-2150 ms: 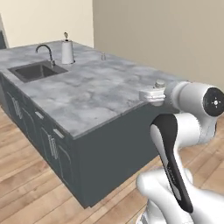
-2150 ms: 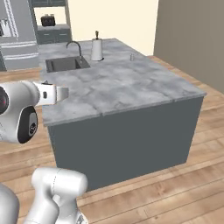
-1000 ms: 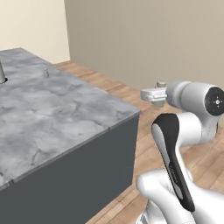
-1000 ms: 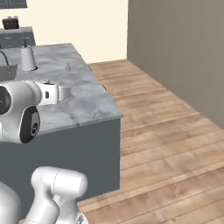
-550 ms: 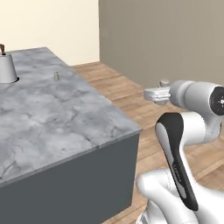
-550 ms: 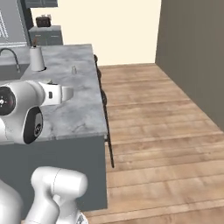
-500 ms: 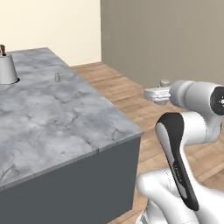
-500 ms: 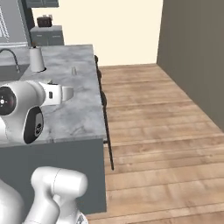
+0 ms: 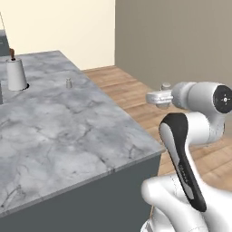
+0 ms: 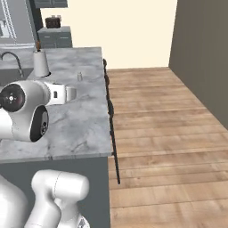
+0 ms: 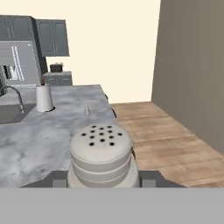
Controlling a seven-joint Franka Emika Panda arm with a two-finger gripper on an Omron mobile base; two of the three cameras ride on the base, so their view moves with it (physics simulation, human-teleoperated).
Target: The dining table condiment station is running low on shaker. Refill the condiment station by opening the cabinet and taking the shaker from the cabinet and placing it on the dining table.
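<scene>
The grey-beige shaker (image 11: pixel 101 155) with a perforated top stands upright between my fingertips (image 11: pixel 146 178), close in front of the hand camera. My gripper (image 9: pixel 154 97) is shut on it and held in the air near the right edge of the dining table (image 9: pixel 68 136), higher than its marble top. The shaker's cap (image 9: pixel 166 85) pokes up above the hand. In the right base view, the gripper (image 10: pixel 69 93) shows against the table top (image 10: pixel 84 120). Far behind, the dark grey wall cabinet (image 11: pixel 52 37) has its doors shut.
A second tiny shaker (image 9: pixel 69 83) and a white cone-shaped container with a brown top (image 9: pixel 16 72) stand on the far part of the table. Dark stools (image 10: pixel 109 107) line its right side. Wood floor (image 10: pixel 164 133) and a grey-brown wall (image 10: pixel 202 58) lie to the right.
The whole picture has shifted: the base has driven and turned, so the table is seen from its end. The arm keeps its pose with the shaker still in the gripper.
</scene>
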